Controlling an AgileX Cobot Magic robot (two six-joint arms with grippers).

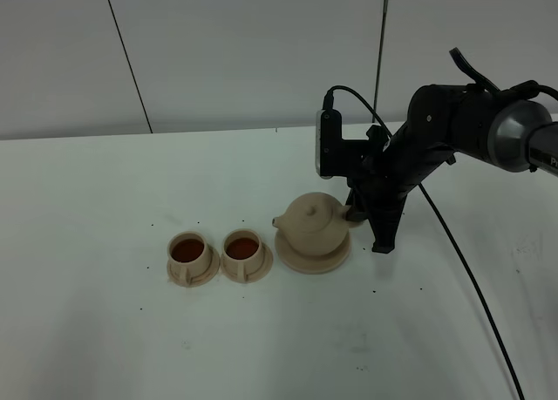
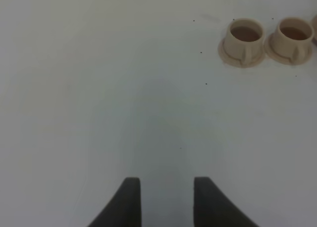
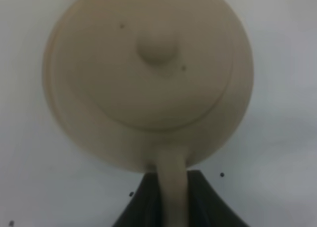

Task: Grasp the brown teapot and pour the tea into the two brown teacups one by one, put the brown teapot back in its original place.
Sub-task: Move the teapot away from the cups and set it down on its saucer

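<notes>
Both cups [image 1: 216,253] full, teapot [image 1: 313,225] back on big saucer [image 1: 299,261]. Right claw [image 3: 171,200] pinching handle; next, let go. Left claw [image 2: 163,202] spread, holding nothing.

My high exterior camera faces down on the white table [image 1: 105,330]; the right wrist camera sits close above the round beige-tan ceramic teapot [image 3: 148,83], which both show.

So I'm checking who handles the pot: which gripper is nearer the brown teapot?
Right. The right gripper is shut on the brown teapot handle; the left gripper hangs over bare table, away from the teapot.
</notes>
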